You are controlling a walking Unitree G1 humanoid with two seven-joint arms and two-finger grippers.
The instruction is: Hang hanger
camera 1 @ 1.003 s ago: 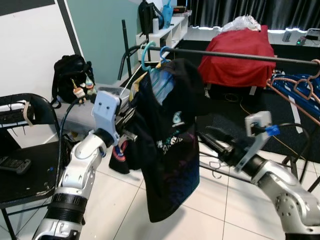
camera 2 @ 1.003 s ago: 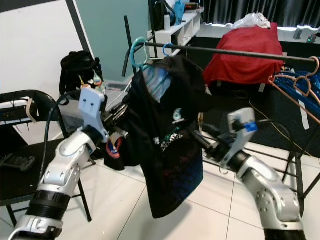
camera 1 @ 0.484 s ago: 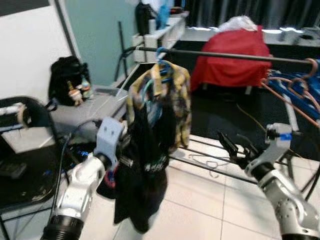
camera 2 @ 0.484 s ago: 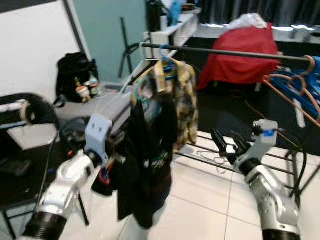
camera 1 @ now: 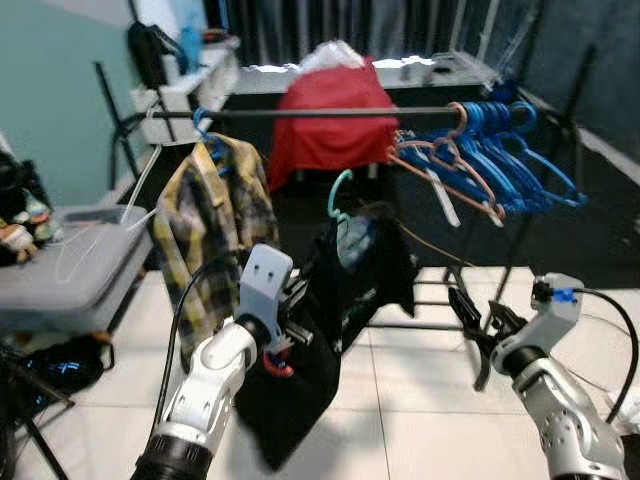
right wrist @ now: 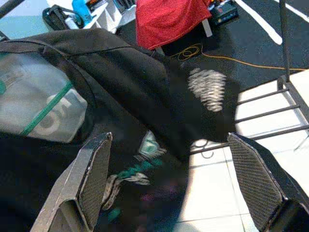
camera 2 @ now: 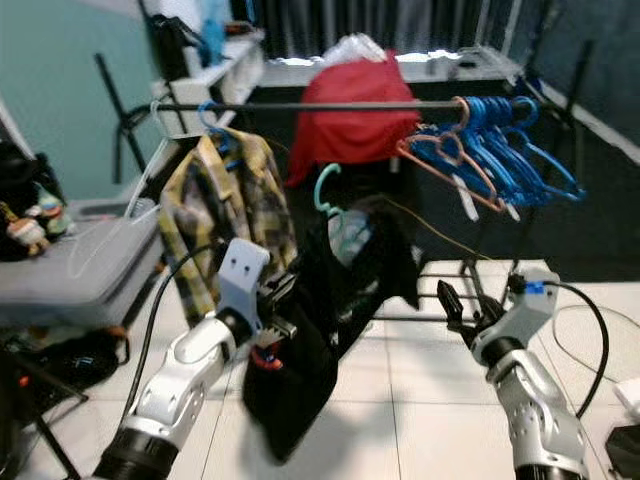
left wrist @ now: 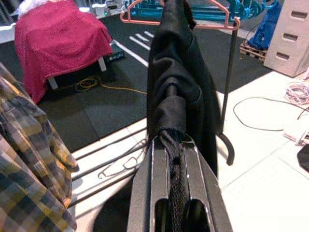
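A black t-shirt [camera 1: 345, 290] hangs on a teal hanger [camera 1: 338, 195] whose hook is in the air, well below the black rail [camera 1: 320, 112] and not on it. My left gripper [camera 1: 298, 328] is shut on a bunched fold of the shirt's fabric [left wrist: 171, 121]; its fingers [left wrist: 157, 164] pinch the cloth. To the right of the shirt and apart from it, my right gripper [camera 1: 478, 318] is open. In the right wrist view its wide-spread fingers [right wrist: 94, 174] frame the shirt [right wrist: 145, 96].
A plaid shirt [camera 1: 212, 215] hangs on a blue hanger at the rail's left end. Orange hangers [camera 1: 440, 175] and several blue hangers [camera 1: 510, 140] crowd its right end. Behind is a red-covered seat [camera 1: 325, 115]. A grey case [camera 1: 70, 265] lies at the left, and rack base bars [camera 1: 430, 325] cross the floor.
The camera has swung right along the rack. The teal hanger's hook has come away from the rail's left end and sits lower. My right gripper has drawn clear of the shirt.
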